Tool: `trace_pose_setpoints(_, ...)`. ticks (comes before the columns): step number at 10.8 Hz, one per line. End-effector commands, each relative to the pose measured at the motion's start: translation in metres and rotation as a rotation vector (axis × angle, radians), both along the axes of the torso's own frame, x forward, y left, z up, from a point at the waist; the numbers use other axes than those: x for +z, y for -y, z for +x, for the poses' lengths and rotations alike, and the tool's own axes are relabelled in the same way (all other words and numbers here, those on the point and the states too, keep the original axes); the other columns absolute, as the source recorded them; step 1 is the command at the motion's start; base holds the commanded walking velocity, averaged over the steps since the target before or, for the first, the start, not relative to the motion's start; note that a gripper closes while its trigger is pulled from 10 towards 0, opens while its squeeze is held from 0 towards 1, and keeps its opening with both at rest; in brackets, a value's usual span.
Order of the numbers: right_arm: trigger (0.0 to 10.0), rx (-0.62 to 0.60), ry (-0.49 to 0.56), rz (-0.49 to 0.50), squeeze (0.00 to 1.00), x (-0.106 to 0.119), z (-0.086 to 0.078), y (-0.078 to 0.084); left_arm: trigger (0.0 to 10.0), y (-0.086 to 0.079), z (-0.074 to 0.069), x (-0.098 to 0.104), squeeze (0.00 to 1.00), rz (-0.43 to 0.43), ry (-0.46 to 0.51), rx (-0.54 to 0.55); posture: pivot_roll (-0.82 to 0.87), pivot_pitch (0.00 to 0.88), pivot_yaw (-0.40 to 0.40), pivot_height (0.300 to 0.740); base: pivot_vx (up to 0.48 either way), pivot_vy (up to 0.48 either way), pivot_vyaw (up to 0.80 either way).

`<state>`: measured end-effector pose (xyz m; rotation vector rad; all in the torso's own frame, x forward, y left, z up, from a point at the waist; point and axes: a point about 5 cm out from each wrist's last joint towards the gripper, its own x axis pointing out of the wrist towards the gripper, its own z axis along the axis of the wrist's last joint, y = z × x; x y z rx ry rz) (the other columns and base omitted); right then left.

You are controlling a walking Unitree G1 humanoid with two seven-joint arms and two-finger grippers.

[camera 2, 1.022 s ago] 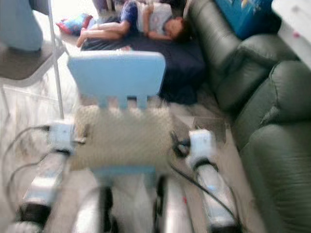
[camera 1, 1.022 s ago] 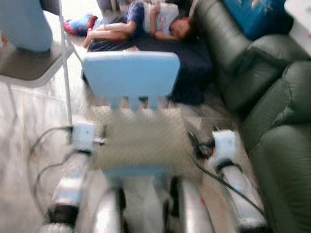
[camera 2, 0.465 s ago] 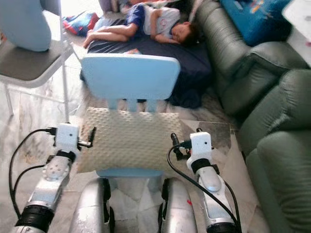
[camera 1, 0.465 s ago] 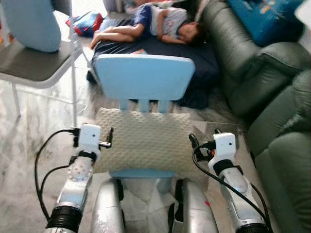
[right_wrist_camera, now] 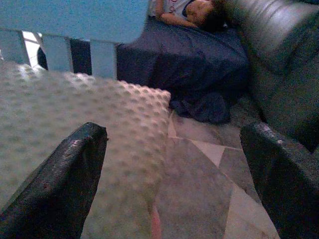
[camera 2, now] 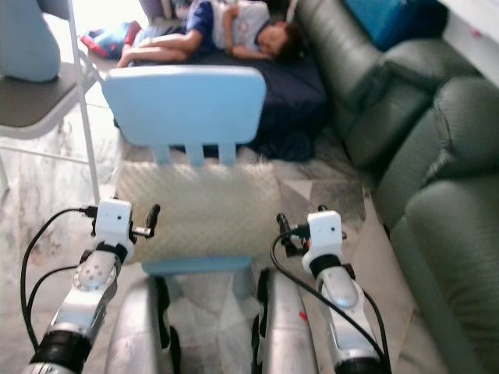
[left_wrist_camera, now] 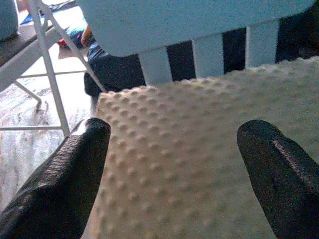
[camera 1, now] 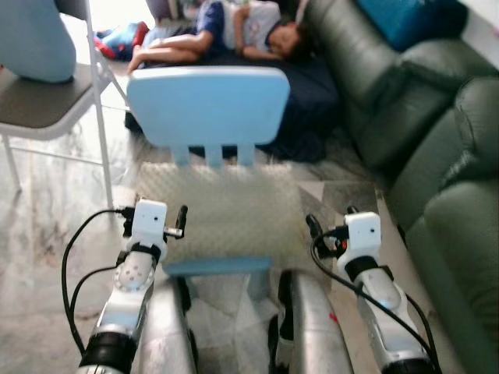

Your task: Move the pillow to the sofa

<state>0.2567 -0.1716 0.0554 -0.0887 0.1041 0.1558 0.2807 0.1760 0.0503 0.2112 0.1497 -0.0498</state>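
Left wrist view: pillow (left_wrist_camera: 209,164) between spread fingers (left_wrist_camera: 65,184)

No legible text, label, brand, number or sign on any surface, pillow (camera 1: 218,214) plain and dimpled, pale blue chair (camera 1: 207,105) unmarked, dark green sofa (camera 1: 437,156) unmarked, print on the blue cushion (camera 2: 390,19) too blurred to read

The pillow (camera 1: 222,214) was blurred in the head views, its far edge visible in front of the blue chair's backrest (camera 1: 207,105). The sofa (camera 1: 437,156) beside that chair ran off frame.
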Motion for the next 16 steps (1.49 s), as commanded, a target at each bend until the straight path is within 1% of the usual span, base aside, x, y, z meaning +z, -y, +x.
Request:
trace_pose_setpoints(1,10.0,-0.022,-0.014,0.004,0.0,-0.003,-0.002,0.005,10.0,-0.004,-0.001,-0.002,0.0,0.008,-0.015,0.02,-0.05,0.157,-0.021,0.528,0.0,0.0,0.0)
trace_pose_setpoints(2,10.0,-0.026,-0.016,-0.003,0.0,-0.003,-0.002,0.006,10.0,-0.008,-0.001,-0.002,0.82,-0.015,-0.011,0.062,-0.05,0.159,-0.024,0.528,0.0,0.0,0.0)
trace_pose_setpoints(3,10.0,-0.028,-0.016,-0.007,0.0,-0.003,-0.001,0.007,10.0,-0.012,-0.001,-0.001,1.0,-0.002,0.001,0.088,-0.05,0.159,-0.026,0.528,0.0,0.0,0.0)
trace_pose_setpoints(4,10.0,-0.032,-0.015,-0.02,0.0,-0.002,0.0,0.008,10.0,-0.012,-0.001,-0.001,1.0,-0.011,-0.009,0.076,-0.05,0.159,-0.028,0.528,0.0,0.0,0.0)
trace_pose_setpoints(5,10.0,-0.021,-0.013,-0.005,1.0,-0.002,0.001,0.007,10.0,-0.013,0.0,0.0,1.0,-0.005,-0.002,0.08,-0.04,0.158,-0.029,0.528,0.0,0.0,0.0)
trace_pose_setpoints(6,10.0,-0.021,-0.01,-0.006,1.0,-0.001,0.002,0.007,10.0,-0.013,0.0,0.0,1.0,-0.007,-0.003,0.08,-0.05,0.157,-0.03,0.528,0.0,0.0,0.0)
trace_pose_setpoints(7,10.0,-0.018,-0.01,-0.016,0.49,-0.001,0.003,0.006,10.0,-0.013,0.0,-0.001,1.0,0.017,-0.007,0.087,-0.05,0.155,-0.031,0.528,0.0,0.0,0.0)
trace_pose_setpoints(8,10.0,-0.007,-0.011,-0.038,0.0,-0.002,0.004,0.006,10.0,-0.013,0.0,-0.002,0.0,0.026,-0.009,0.09,-0.05,0.154,-0.032,0.528,0.0,0.0,0.0)
trace_pose_setpoints(9,10.0,-0.001,-0.018,-0.037,0.0,-0.002,0.004,0.005,10.0,-0.012,0.001,-0.002,0.0,0.026,-0.009,0.091,-0.05,0.154,-0.032,0.528,0.0,0.0,0.0)
trace_pose_setpoints(11,10.0,0.003,-0.015,-0.041,0.0,-0.004,0.004,0.004,10.0,-0.013,-0.001,-0.005,0.0,0.022,-0.02,0.088,-0.05,0.141,-0.034,0.502,0.0,0.0,0.0)
trace_pose_setpoints(13,10.0,-0.004,-0.022,-0.027,0.0,-0.003,0.006,0.005,10.0,-0.017,0.004,0.001,0.0,0.03,-0.004,0.07,-0.04,0.155,-0.045,0.502,0.0,0.0,0.0)
trace_pose_setpoints(14,10.0,-0.003,-0.032,-0.012,0.0,-0.003,0.004,0.005,10.0,-0.023,0.004,0.003,0.0,0.044,0.002,0.07,-0.04,0.182,-0.05,0.502,0.0,0.0,0.0)
trace_pose_setpoints(15,10.0,0.001,-0.03,0.004,0.0,-0.001,0.004,0.003,10.0,-0.032,0.005,0.008,0.0,0.066,0.018,0.081,-0.04,0.201,-0.053,0.502,0.0,0.0,0.0)
trace_pose_setpoints(16,10.0,0.019,-0.023,0.038,0.0,0.008,0.01,0.001,10.0,-0.043,0.013,0.019,0.0,0.033,0.019,0.072,-0.03,0.257,-0.074,0.502,0.0,0.0,0.0)
